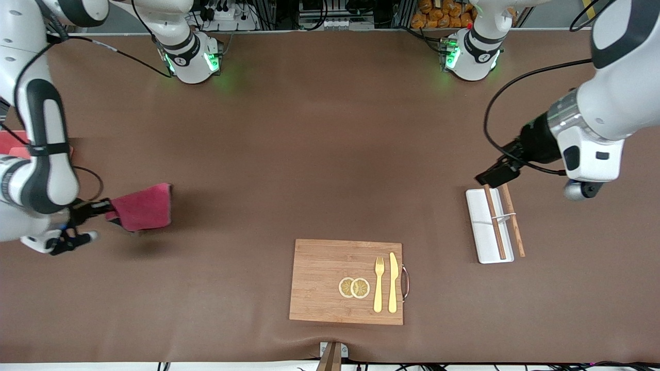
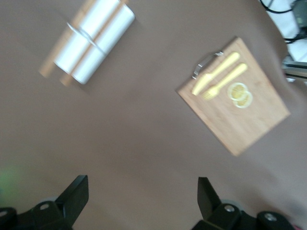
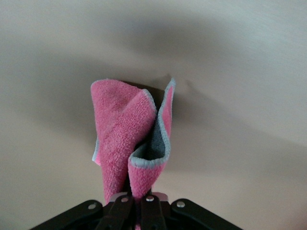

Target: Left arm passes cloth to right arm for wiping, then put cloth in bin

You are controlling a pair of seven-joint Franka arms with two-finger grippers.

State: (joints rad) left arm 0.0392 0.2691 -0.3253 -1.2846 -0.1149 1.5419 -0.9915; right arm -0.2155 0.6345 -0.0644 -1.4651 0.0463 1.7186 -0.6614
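My right gripper [image 1: 106, 209] is shut on one corner of the magenta-red cloth [image 1: 144, 206] and holds it over the bare table at the right arm's end. In the right wrist view the cloth [image 3: 125, 136] hangs folded from the closed right gripper [image 3: 139, 201], its grey edging showing. The pink bin [image 1: 11, 145] shows only as a sliver at the table's edge, mostly hidden by the right arm. My left gripper [image 1: 497, 172] is open and empty over the white tray's farther end. Its spread fingers [image 2: 73, 195] frame bare table in the left wrist view.
A wooden board [image 1: 319, 281] with two lemon slices [image 1: 354, 287], a yellow fork [image 1: 379, 283] and knife [image 1: 393, 282] lies near the front camera. A small white tray [image 1: 482, 226] with chopsticks [image 1: 495, 221] lies toward the left arm's end; both also show in the left wrist view [image 2: 93, 40].
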